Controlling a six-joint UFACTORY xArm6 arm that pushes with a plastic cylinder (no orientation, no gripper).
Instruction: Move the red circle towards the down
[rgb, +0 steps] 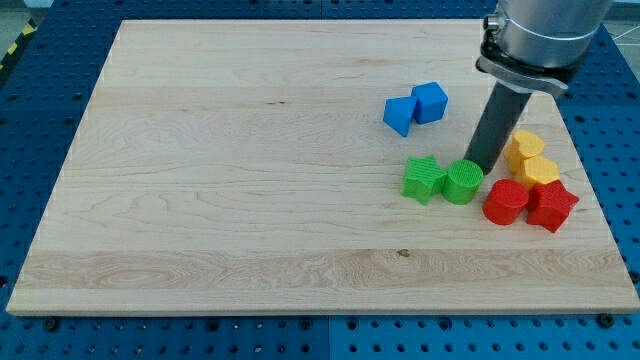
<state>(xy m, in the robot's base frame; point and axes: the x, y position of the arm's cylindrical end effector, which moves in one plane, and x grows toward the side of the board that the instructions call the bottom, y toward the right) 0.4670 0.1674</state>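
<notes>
Wood board (250, 170): pale, grained planks, lying flat and filling most of the camera view; a small dark knot sits near its lower middle.
Blue base (40, 120): perforated metal with rows of holes, showing around the board on all sides.
Yellow-black tape (15, 45): a strip at the view's top left corner.
Arm (545, 30): grey metal cylinder entering from the view's top right, ending in the dark rod.
My tip (482, 166): down at the board, touching or just beside the green circle's right edge, left of the yellow blocks and above the red circle. It is a bare rod with no fingers, so nothing is grasped.
Red circle (505, 201): at the view's lower right, touching the red star on its right, just below the yellow pair.
Red star (552, 206): nearest the board's right edge.
Yellow blocks (530, 158): two, stacked close, shapes unclear.
Green circle (463, 181): touching the green star.
Green star (425, 179): left of it.
Blue blocks (416, 106): two, touching, above the green pair.
</notes>
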